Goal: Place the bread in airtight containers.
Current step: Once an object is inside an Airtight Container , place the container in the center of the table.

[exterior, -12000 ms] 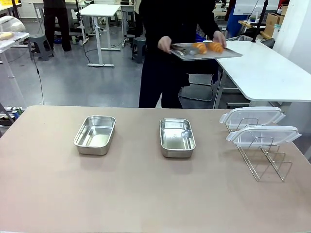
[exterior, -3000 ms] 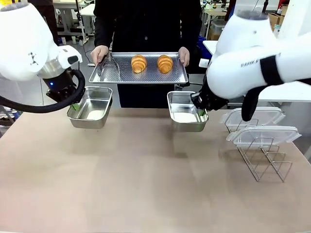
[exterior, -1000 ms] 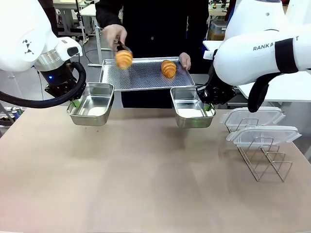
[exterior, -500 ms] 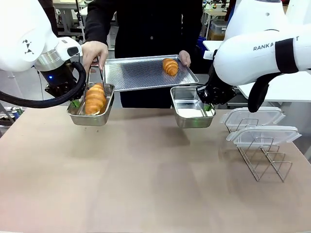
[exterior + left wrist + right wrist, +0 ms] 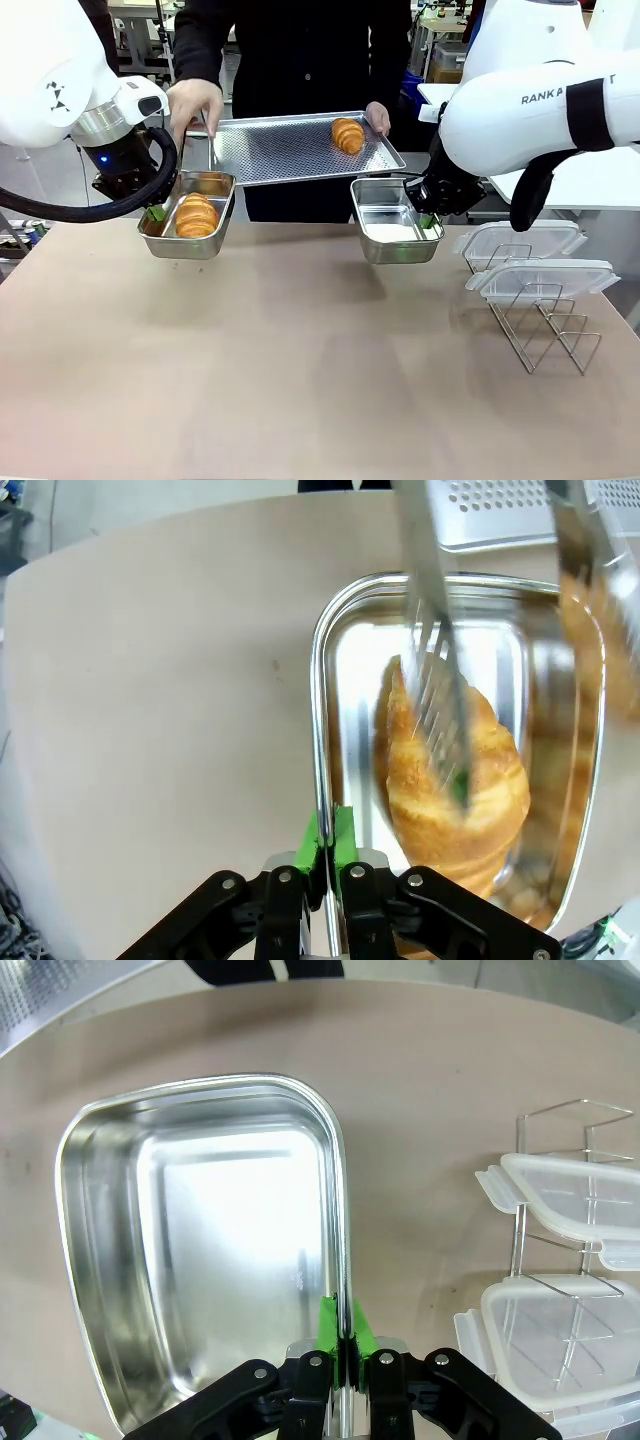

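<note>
My left gripper [image 5: 153, 212] clamps the filled pan [image 5: 190, 248], right gripper [image 5: 428, 220] the empty pan [image 5: 398, 252], which I'd hold steady for the second croissant [image 5: 348, 134].

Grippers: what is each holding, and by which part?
The left gripper pinches the side rim of the pan holding a croissant; the right gripper pinches the side rim of the empty pan.

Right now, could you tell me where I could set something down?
Bare: the near half of the table, left of the wire rack. Crowded: the far edge, where the left end effector holds the croissant pan and the right end effector the empty pan, by the person's tray.
</note>
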Controlling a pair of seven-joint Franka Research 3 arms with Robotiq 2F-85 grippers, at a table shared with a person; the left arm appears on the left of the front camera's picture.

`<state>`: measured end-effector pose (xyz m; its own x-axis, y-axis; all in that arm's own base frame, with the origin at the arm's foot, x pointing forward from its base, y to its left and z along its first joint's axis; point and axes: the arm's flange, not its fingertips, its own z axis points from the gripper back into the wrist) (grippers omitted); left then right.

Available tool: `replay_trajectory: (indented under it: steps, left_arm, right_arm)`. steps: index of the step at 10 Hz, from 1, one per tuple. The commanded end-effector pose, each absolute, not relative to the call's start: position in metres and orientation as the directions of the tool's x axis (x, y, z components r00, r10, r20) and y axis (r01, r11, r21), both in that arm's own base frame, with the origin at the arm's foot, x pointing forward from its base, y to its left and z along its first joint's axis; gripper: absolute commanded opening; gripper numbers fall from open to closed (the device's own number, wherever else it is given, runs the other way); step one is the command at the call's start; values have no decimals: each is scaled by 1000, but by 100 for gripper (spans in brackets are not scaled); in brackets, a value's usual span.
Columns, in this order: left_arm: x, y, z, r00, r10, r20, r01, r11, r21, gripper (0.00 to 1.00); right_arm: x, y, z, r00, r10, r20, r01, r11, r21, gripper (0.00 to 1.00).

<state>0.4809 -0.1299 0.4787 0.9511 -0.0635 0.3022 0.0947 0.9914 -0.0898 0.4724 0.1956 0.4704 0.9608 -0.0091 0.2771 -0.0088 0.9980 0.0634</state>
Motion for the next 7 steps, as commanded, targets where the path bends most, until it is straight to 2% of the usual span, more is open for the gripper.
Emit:
replay_trajectory:
  steps: [1,7]
  left_arm:
    - [482,-128,482,945,-65,320,99,991,-91,0]
    - [482,-128,482,945,-65,320,99,991,-91,0]
  right_arm:
    - [472,195,473,959,-14,282,-6,998,67,0]
    - [472,195,473,959,-14,282,-6,998,67,0]
